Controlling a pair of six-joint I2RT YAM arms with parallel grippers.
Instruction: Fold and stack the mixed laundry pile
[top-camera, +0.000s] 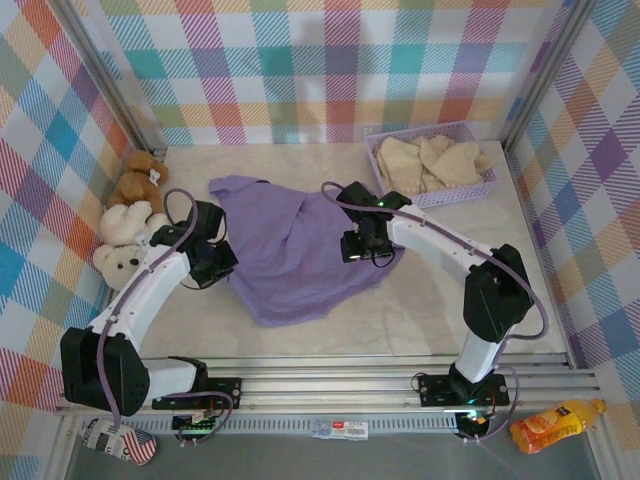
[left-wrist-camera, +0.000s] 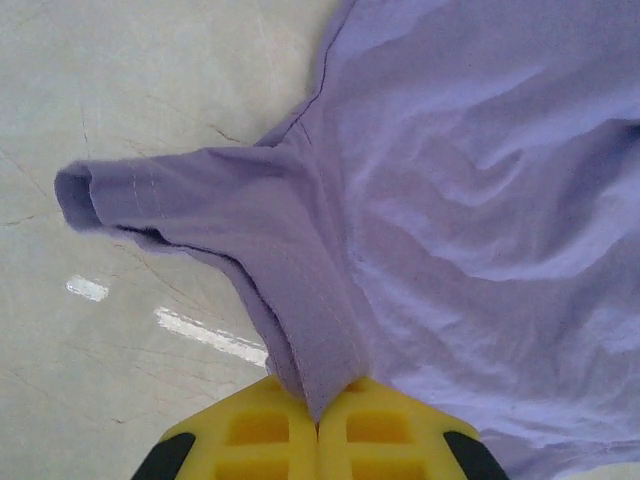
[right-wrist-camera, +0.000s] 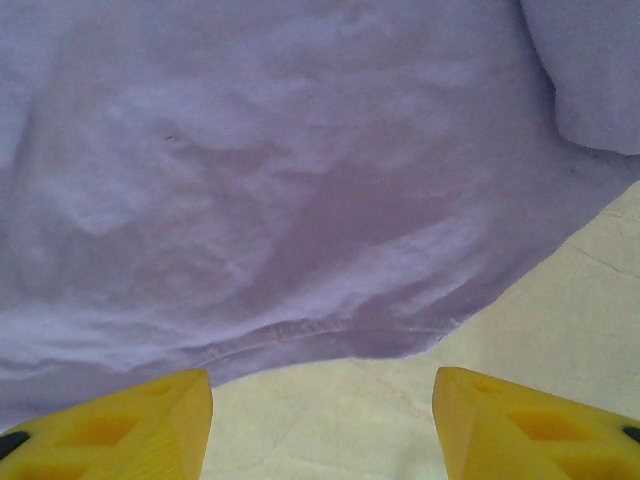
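A lavender-purple shirt lies spread and rumpled on the table's middle. My left gripper sits at its left edge, shut on a fold of the shirt near a sleeve. My right gripper hovers at the shirt's right edge, open, with bare table between its yellow fingers and the shirt's hem just beyond them. A cream-beige garment lies bunched in the lavender mesh basket at the back right.
Brown and cream teddy bears sit against the left wall beside my left arm. Plaid walls close in the table on three sides. A metal rail runs along the near edge. An orange bottle lies below the rail at right.
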